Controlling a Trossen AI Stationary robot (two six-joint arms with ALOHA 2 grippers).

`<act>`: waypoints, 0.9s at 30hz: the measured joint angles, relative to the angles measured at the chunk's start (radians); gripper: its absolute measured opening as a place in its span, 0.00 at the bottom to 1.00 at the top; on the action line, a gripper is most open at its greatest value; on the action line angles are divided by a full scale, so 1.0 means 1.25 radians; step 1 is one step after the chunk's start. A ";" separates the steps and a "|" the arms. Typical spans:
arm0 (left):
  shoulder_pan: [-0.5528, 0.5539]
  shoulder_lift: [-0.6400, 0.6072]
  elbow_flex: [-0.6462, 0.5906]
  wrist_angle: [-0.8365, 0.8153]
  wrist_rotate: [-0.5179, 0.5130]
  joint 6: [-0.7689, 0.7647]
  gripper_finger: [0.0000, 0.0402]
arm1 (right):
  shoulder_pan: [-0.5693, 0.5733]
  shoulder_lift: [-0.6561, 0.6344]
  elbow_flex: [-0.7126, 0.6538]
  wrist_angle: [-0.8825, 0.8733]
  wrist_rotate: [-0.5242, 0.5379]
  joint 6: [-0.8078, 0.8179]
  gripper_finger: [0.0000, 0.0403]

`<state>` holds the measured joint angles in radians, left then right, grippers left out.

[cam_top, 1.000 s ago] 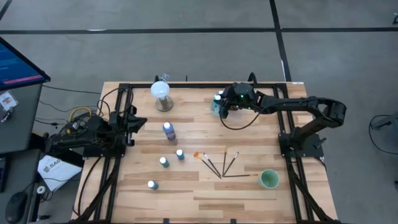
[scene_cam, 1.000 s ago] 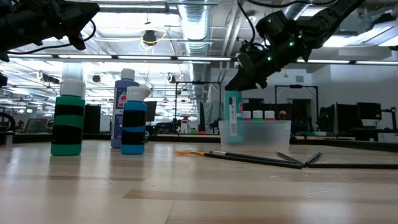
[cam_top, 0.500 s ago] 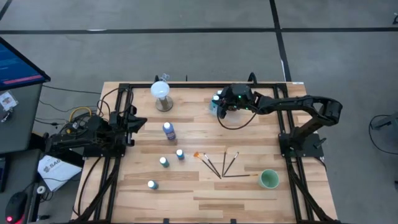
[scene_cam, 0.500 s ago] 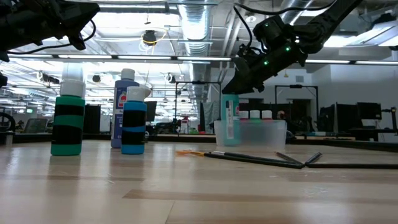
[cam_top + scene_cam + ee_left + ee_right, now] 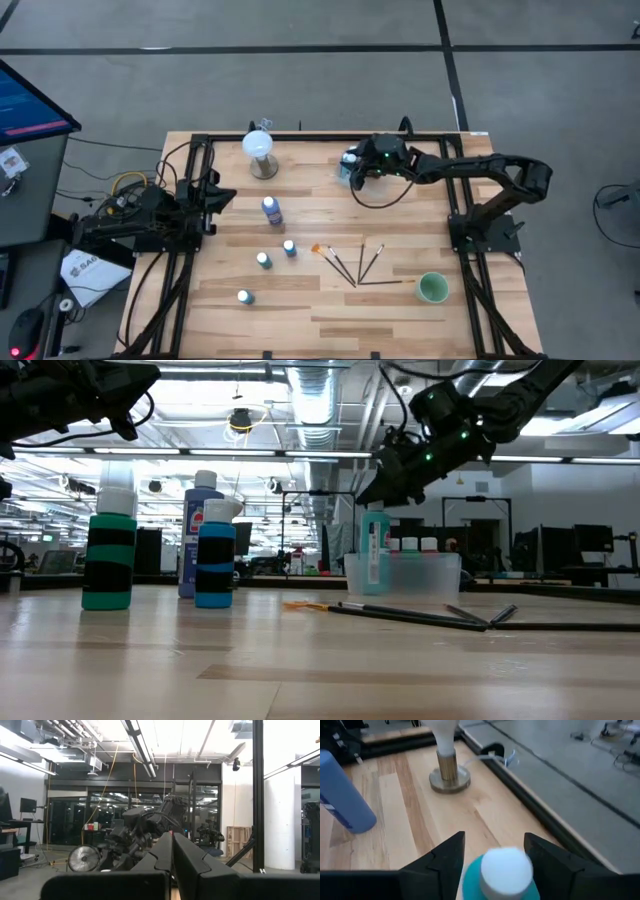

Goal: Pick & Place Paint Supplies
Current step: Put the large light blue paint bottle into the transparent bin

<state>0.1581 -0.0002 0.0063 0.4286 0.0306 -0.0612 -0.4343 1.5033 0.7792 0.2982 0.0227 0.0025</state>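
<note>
My right gripper (image 5: 494,840) hangs open over a clear bin (image 5: 430,575) at the table's far middle, its fingers on either side of the white cap of a teal paint bottle (image 5: 375,555). That bottle stands upright in the bin beside other bottles. On the table stand a tall blue bottle (image 5: 271,209) and three small bottles (image 5: 289,247) (image 5: 263,260) (image 5: 244,296). Several paintbrushes (image 5: 352,265) lie flat, one orange-tipped. My left gripper (image 5: 215,195) waits shut at the left edge. My right gripper comes slanting down from the table's right over the teal bottle's white cap (image 5: 507,867). A gap shows between the cap and one finger (image 5: 447,865). Whether the other finger (image 5: 547,865) touches the cap I cannot tell.
A white globe on a round base (image 5: 259,152) stands at the far left of the bin. A green cup (image 5: 432,288) sits near the right front, beside the brushes. Black frame rails run along the table's left and right sides.
The teal bottle already stood upright in the bin under my right gripper a second ago. It still stands in the bin below the fingers. The gripper itself has hardly shifted.
</note>
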 joint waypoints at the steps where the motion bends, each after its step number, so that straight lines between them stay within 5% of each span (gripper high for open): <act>1: 0.000 0.000 0.000 0.000 0.000 0.000 0.00 | 0.000 -0.011 0.001 0.000 0.000 -0.002 0.49; 9: 0.000 0.000 0.000 0.000 0.000 0.000 0.00 | 0.002 -0.156 0.013 -0.114 0.000 0.002 0.47; 13: 0.000 0.000 0.000 0.000 0.000 0.000 0.00 | 0.004 -0.198 -0.002 -0.228 0.001 0.038 0.28; 17: 0.000 0.000 0.000 0.000 0.000 0.000 0.00 | 0.015 -0.192 -0.063 -0.232 0.002 0.047 0.04; 27: 0.000 0.000 0.000 0.000 0.000 0.000 0.00 | 0.017 -0.065 -0.134 -0.093 0.003 0.098 0.00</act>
<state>0.1583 -0.0002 0.0065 0.4286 0.0307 -0.0608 -0.4126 1.4221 0.6113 0.1825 0.0265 0.1249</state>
